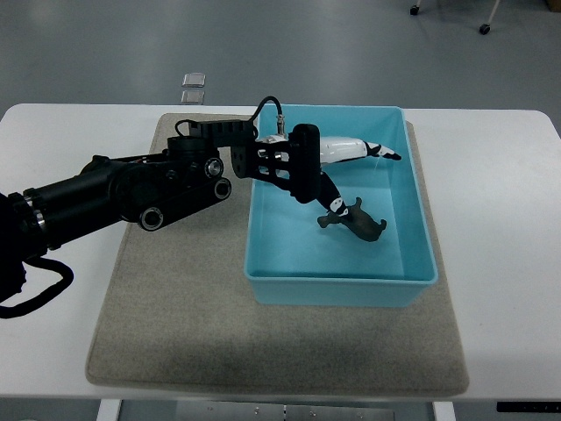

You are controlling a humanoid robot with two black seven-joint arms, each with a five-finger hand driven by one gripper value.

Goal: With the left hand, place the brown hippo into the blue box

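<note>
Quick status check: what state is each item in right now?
Brown hippo: inside the blue box, at the left hand's lower fingertips; grip unclear.
Blue box: upright, open-topped, on the mat.
Left hand: reaching over the box.
Mat: flat on the table.

The left arm [114,197] is matte black throughout, built from thick rounded segments. Near the left edge it is a smooth cylinder with a thin pale ring around it. Farther along, the housing turns blocky, carrying round silver-rimmed bolt heads on its side. A black cable loops below the arm at the picture's left edge, and another thin black cable arches over the wrist, ending in a small metal connector. The left hand [329,167] has a black slotted palm frame with openings cut through it. Its fingers [351,149] are white shells with black joints and dark tips.
</note>
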